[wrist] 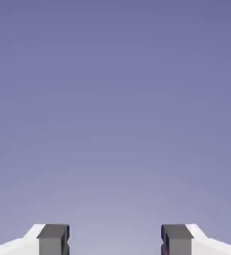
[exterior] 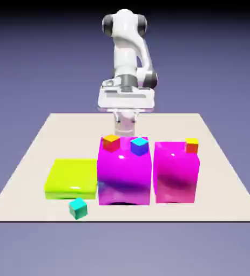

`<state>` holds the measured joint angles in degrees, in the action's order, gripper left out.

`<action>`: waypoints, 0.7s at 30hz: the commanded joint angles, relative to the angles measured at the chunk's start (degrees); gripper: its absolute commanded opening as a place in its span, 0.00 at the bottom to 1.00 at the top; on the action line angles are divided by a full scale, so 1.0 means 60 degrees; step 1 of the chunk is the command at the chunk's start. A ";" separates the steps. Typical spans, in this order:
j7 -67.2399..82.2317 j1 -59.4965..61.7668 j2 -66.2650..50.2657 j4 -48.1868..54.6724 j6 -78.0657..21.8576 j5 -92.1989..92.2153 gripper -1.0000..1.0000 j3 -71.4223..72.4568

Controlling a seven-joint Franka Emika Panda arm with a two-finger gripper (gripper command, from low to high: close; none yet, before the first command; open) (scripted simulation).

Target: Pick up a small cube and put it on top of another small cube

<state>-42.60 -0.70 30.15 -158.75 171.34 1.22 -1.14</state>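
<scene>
Two grey fingertips [wrist: 53, 239] of the gripper [wrist: 115, 240] stand wide apart, holding nothing, facing blank backdrop, while the tiny glossy teal-green cube [exterior: 78, 208] sits on the beige worktop [exterior: 224, 178] at lower left of the exterior view, well apart from the gripper behind the magenta blocks.

2 magenta blocks [exterior: 124, 172] side by side, flat lime-green block [exterior: 72, 178] beside them, blue-and-cyan cube [exterior: 140, 145] atop 1, beige table [exterior: 224, 183]
</scene>
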 commanded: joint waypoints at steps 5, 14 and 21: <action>-0.0097 -0.0007 -0.1731 0.1558 -0.1841 0.0844 0.50 -0.0790; -0.0272 -0.0021 -0.4846 0.4362 -0.5155 0.2363 0.50 -0.2211; -0.0407 -0.0031 -0.7268 0.6543 -0.7732 0.3544 0.50 -0.3317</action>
<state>-45.04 -0.89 -13.45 -119.49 124.96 22.48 -21.04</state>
